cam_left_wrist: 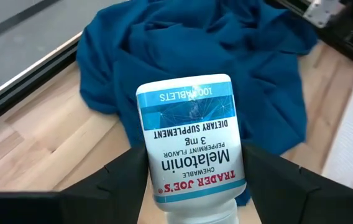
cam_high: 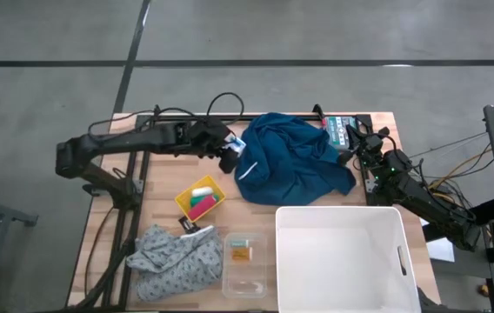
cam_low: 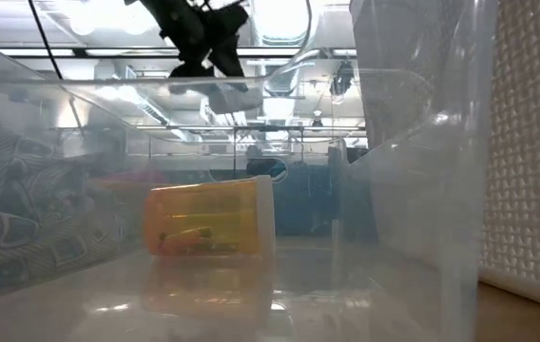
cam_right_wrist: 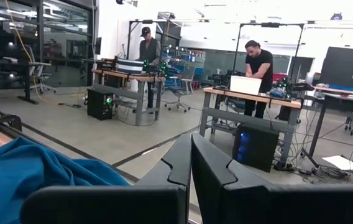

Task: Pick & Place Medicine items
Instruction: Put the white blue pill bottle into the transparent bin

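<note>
- My left fingers are clamped around a white melatonin bottle with a blue-printed label, one dark finger on either side of it, the label reading upside down in the left wrist view.
- In the high view, my left gripper holds that bottle above centre of the frame, raised over the desk at the left edge of the crumpled blue cloth.
- My right fingers are pressed together with nothing between them; my right gripper waits at the upper right of the frame in the high view, beside the blue cloth's right edge.
- An orange-amber bottle lies on its side inside the clear plastic tray, low in the frame of the high view and centre-left in the low view.
- A yellow bin sits left of centre, with a grey patterned cloth at lower left and a large white tub at lower right.
- Two people stand at work benches in the room beyond, seen in the right wrist view.
</note>
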Robot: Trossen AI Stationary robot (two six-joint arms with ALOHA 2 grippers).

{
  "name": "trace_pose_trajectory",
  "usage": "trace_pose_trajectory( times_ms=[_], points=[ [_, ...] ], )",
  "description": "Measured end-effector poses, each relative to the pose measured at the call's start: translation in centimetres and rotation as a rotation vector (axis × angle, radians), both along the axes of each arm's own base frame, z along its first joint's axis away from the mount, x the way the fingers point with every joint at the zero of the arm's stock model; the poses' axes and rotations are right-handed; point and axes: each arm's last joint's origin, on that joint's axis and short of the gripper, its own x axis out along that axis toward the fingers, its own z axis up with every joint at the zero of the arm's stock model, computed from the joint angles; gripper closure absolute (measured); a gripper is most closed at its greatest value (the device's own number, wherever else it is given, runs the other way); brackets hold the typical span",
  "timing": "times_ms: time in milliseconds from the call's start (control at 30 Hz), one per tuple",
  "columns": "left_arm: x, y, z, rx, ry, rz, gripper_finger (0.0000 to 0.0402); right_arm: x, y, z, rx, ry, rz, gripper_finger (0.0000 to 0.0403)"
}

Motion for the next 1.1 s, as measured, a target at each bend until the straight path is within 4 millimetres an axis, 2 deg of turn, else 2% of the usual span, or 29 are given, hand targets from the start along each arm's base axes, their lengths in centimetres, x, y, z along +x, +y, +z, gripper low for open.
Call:
trace_pose_trajectory(
  times_ms=[533,733,967,1100],
  points=[
    [-0.8,-4.9,2.7,0.149,-0.078,-0.229,0.0161,0.0,0.0,0.0,0.000,0.000,0.000,0.0394],
    [-0.9,-7.0,3.1,0.228,-0.087,-0.235,0.0159,0.0,0.0,0.0,0.000,0.000,0.000,0.0394],
    [-1.5,-9.3,3.9,0.313,-0.106,-0.367,0.0161,0.0,0.0,0.0,0.000,0.000,0.000,0.0394],
    [-1.6,-10.4,3.9,0.357,-0.098,-0.386,0.0157,0.0,0.0,0.0,0.000,0.000,0.000,0.0394]
  ],
)
